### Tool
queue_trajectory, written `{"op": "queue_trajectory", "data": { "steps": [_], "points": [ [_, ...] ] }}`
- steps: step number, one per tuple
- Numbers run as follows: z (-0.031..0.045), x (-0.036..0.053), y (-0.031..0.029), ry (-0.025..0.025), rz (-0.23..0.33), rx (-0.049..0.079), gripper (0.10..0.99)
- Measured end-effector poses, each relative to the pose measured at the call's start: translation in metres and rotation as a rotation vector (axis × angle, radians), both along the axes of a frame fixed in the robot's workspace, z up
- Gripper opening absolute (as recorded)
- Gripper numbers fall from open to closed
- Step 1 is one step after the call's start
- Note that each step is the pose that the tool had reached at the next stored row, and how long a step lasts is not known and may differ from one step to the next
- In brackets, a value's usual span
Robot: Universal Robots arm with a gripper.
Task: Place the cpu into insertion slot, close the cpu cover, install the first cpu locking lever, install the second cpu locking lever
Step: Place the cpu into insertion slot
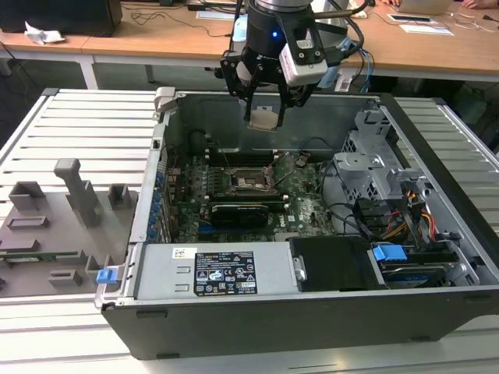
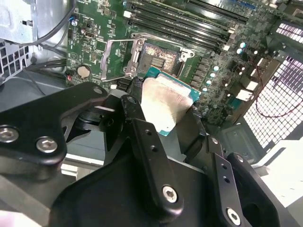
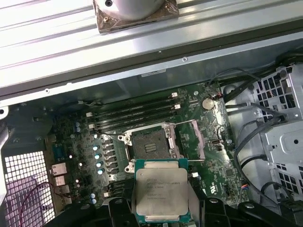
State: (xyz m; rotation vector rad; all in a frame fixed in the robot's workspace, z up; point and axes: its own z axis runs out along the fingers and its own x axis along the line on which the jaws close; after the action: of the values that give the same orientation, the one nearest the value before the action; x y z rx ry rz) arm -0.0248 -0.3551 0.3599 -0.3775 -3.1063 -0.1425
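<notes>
1. The gripper (image 1: 264, 106) is pinching the cpu (image 1: 263, 118) by two opposite edges, one finger on each side.
2. Why hold it so? I think it keeps the fingers off the chip's underside, & the chip can go down flat.
3. In both wrist views the cpu (image 3: 161, 193) shows its silver top, w/ the green rim around it. It looks about level w/ the board (image 1: 306, 209).
4. Where it is: up in the air over the open pc case (image 1: 234, 321), close to the case's far wall in the exterior view. It touches nothing but the gripper.
5. The socket (image 3: 150, 144) sits lower down, near the middle of the board. It is bare, no chip in it yet.
6. The cpu cover (image 3: 195, 138) is flipped open, just beside the socket. I think that's so the way in is free.
7. Arm pose: the wrist hangs above the case & points down, fingers down too, chip at the tips.
8. The case rests on the slatted bench (image 1: 86, 117), about mid-bench. Grey holder blocks (image 1: 74, 206) stand nearer the bench edge on the exterior view's left.
9. My guess on the job: step 1, chip not in yet. Cover not shut. Levers too thin to tell.
</notes>
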Motion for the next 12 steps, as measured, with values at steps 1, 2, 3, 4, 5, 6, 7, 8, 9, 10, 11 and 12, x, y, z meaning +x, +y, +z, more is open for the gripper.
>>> {"op": "queue_trajectory", "data": {
  "steps": [1,2,3,4,5,6,7,8,9,10,11,12],
  "points": [
    [0.0000,0.0000,0.0000,0.0002,-0.005,0.000,0.529],
    [0.0000,0.0000,0.0000,0.0002,-0.008,0.000,0.529],
    [0.0000,-0.0004,0.0000,0.0002,-0.013,0.000,0.529],
    [0.0000,-0.0005,0.0000,0.0002,-0.016,0.000,0.529],
    [0.0000,-0.0005,0.0000,0.0003,-0.020,0.000,0.529],
    [0.0000,-0.0005,0.0000,0.0003,-0.022,0.000,0.529],
    [0.0000,-0.0005,0.0000,0.0003,-0.024,0.000,0.529],
    [0.0000,-0.0006,0.0000,0.0002,-0.026,0.000,0.529],
    [0.0000,-0.0006,0.0000,0.0002,-0.027,0.000,0.529],
    [0.0000,-0.0006,0.0000,0.0002,-0.029,0.000,0.529],
    [0.0000,-0.0006,0.0000,0.0002,-0.030,0.000,0.529],
    [0.0000,-0.0007,0.0000,0.0002,-0.031,0.000,0.529]
  ]
}}
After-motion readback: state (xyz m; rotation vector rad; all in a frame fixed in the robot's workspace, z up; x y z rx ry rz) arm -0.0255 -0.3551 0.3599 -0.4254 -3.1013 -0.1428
